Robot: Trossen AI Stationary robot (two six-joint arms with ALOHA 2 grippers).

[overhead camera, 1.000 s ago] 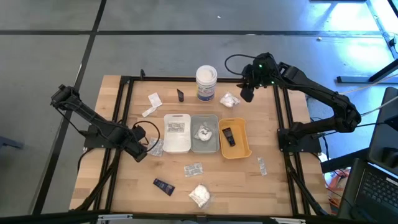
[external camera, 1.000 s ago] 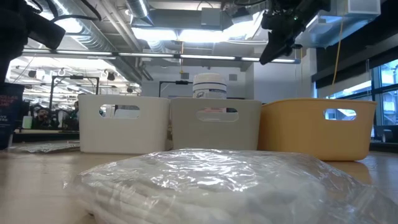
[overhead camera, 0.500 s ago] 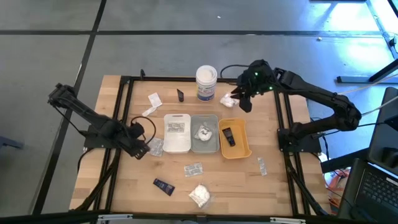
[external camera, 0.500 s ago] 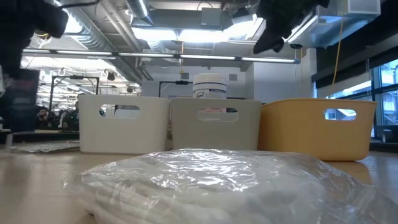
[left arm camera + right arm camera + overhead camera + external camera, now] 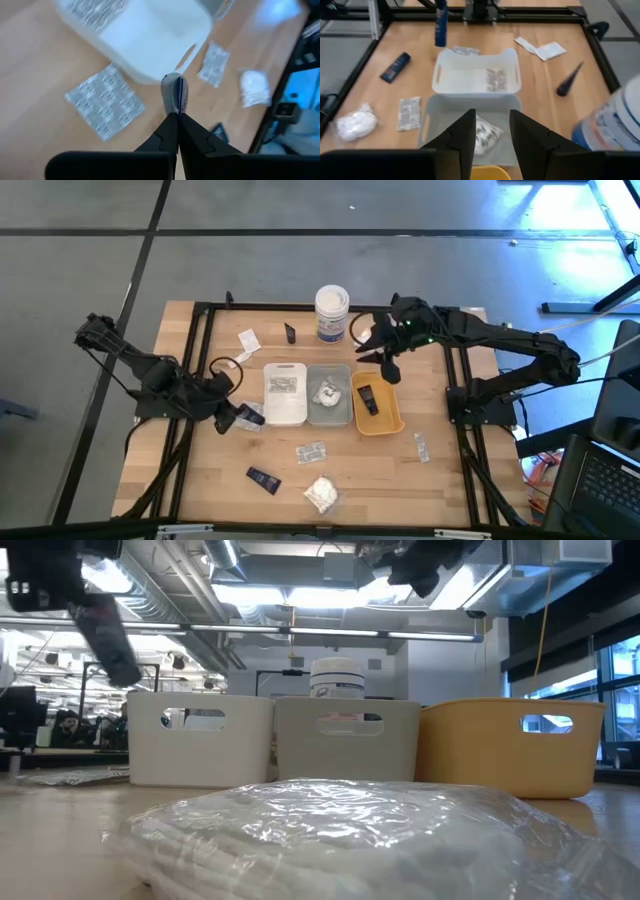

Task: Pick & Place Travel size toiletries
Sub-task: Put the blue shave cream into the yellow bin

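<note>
The wooden table (image 5: 440, 480) carries three trays in a row at its centre: a white tray (image 5: 285, 394) holding a printed sachet (image 5: 285, 386), a grey tray (image 5: 329, 395) holding a plastic-wrapped bundle (image 5: 327, 392), and an orange tray (image 5: 377, 402) holding a black tube (image 5: 367, 399). At 12 o'clock from the trays stands a tall white tub with a blue label (image 5: 332, 314), with a small black cone-shaped tube (image 5: 290, 332) just beside it at 9 o'clock and two white sachets (image 5: 245, 347) farther out the same way. The left gripper (image 5: 226, 420) hangs at 9 o'clock of the white tray, its fingers pinched shut on a dark blue tube seen end-on in the left wrist view; a silvery sachet (image 5: 250, 416) lies on the table just beside the white tray's near corner, under and beside that gripper. The right gripper (image 5: 389, 370) hovers over the far edge of the orange tray, fingers spread apart and holding nothing in the right wrist view, and its arm covers the patch of table at 3 o'clock of the tub. At 6 o'clock of the trays lie a clear printed sachet (image 5: 312, 451), a dark blue tube (image 5: 264, 479) and a white wrapped bundle (image 5: 321, 494), the bundle filling the foreground of the low view and hiding the table in front of the trays. A small sachet (image 5: 421, 447) lies alone at 4 o'clock of the orange tray.
</note>
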